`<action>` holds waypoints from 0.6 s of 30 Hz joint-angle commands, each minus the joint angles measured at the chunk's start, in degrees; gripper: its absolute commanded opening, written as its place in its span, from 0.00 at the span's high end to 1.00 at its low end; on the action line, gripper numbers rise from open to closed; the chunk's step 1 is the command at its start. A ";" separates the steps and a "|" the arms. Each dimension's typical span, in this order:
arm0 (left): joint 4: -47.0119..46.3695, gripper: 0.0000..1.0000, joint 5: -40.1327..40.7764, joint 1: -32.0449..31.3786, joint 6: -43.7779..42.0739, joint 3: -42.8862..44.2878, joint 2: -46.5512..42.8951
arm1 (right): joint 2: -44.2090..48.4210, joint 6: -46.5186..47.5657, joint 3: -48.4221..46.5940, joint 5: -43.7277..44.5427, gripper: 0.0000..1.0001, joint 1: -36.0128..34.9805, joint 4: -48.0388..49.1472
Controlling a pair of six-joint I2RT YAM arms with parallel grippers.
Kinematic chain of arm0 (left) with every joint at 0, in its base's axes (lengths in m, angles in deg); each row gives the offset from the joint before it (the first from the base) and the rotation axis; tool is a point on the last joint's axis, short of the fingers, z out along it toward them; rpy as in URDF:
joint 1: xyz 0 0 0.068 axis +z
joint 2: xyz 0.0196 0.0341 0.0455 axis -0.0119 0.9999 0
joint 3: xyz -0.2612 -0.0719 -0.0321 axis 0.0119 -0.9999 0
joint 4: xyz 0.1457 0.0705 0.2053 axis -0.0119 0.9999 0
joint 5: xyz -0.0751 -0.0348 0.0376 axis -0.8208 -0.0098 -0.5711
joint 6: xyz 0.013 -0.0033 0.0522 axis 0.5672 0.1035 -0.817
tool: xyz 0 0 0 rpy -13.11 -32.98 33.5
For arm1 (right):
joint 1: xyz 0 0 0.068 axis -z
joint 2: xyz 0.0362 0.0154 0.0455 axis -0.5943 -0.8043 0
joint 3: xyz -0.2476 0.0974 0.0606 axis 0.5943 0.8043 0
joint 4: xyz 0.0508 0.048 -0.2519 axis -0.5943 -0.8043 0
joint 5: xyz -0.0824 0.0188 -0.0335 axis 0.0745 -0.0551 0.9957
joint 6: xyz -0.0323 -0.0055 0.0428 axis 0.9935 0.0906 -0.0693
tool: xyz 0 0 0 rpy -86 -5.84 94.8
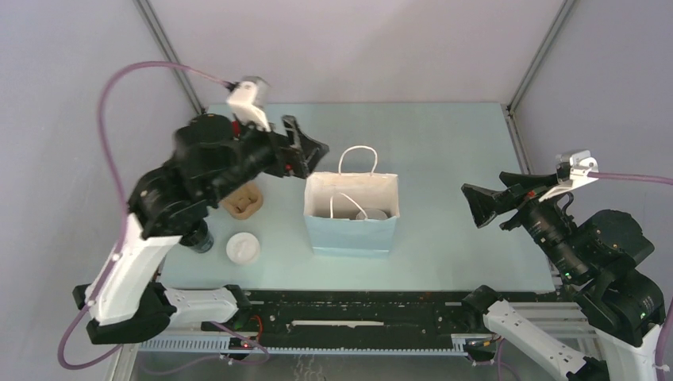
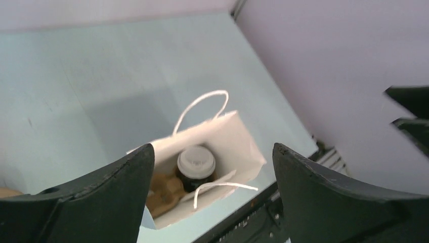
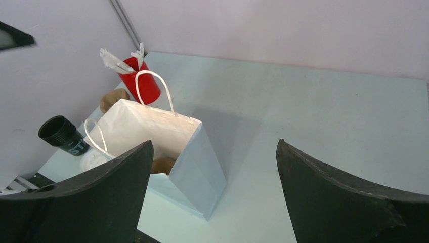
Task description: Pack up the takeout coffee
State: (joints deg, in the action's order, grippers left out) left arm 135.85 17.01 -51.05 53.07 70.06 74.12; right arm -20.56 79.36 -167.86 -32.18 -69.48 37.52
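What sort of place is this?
Probably a robot test bench, not a café: a left arm and right arm bolted to a pale table, metal posts around it, and a paper bag holding a lidded coffee cup.

In the top view, the left arm (image 1: 198, 171) covers most of the red cup and part of the open black cup (image 1: 201, 240) at centre left. Inside the bag (image 1: 351, 230) only a pale sliver shows, probably the coffee (image 1: 371, 213). The right arm (image 1: 611, 262) runs off the lower right edge. In the left wrist view, the left finger (image 2: 101, 197) hides the bag's lower left corner and part of something brown (image 2: 163, 193).
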 commanded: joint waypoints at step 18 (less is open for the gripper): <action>3.11 0.00 18.77 0.27 -6.98 11.09 -12.73 | -4.79 -12.45 -6.43 6.98 0.00 0.23 2.65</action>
